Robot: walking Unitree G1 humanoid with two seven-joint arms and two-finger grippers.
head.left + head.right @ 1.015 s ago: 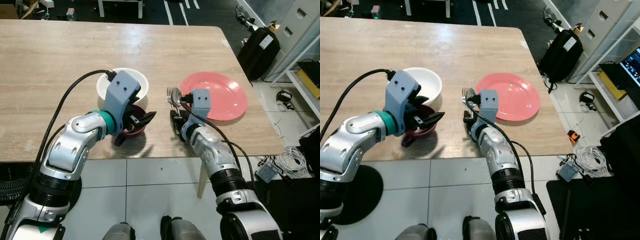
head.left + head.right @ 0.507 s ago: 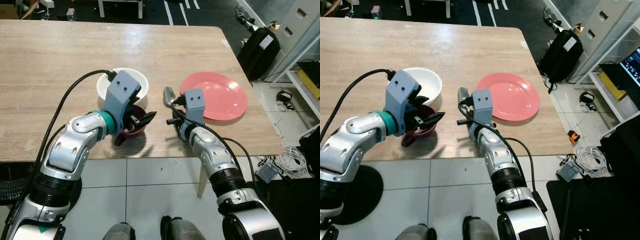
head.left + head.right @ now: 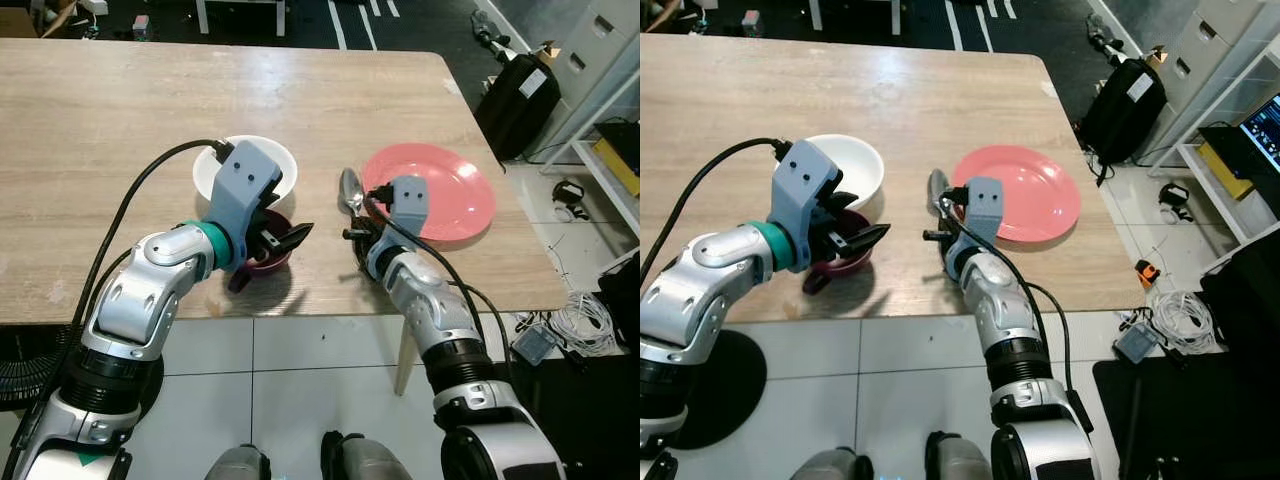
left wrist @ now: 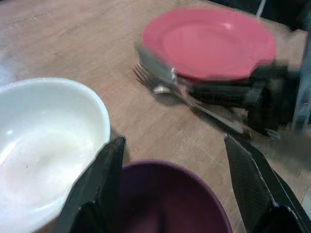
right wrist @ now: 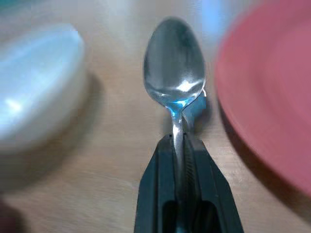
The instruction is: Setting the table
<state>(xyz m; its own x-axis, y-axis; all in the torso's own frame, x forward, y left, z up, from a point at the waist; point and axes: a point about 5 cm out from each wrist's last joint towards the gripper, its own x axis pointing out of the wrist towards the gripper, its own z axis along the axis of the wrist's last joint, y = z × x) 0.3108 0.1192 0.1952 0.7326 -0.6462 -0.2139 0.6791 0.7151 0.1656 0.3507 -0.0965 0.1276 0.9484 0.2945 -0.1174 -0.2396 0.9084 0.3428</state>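
A wooden surface (image 3: 120,110) is standing on white floor tiles (image 3: 300,370), bearing a red plate (image 3: 440,190). The left claw (image 3: 285,238) is hovering wide over a purple bowl (image 4: 165,199); the right claw (image 5: 182,160) is pinching a spoon (image 5: 175,68) beside the plate.

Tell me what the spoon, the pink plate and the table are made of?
The spoon looks like polished metal: it is silvery with bright glints. The plate looks like glossy plastic, though it could be glazed ceramic: flat even colour, some shine. The table looks like wood or a wood-look laminate: pale grain lines run across it.
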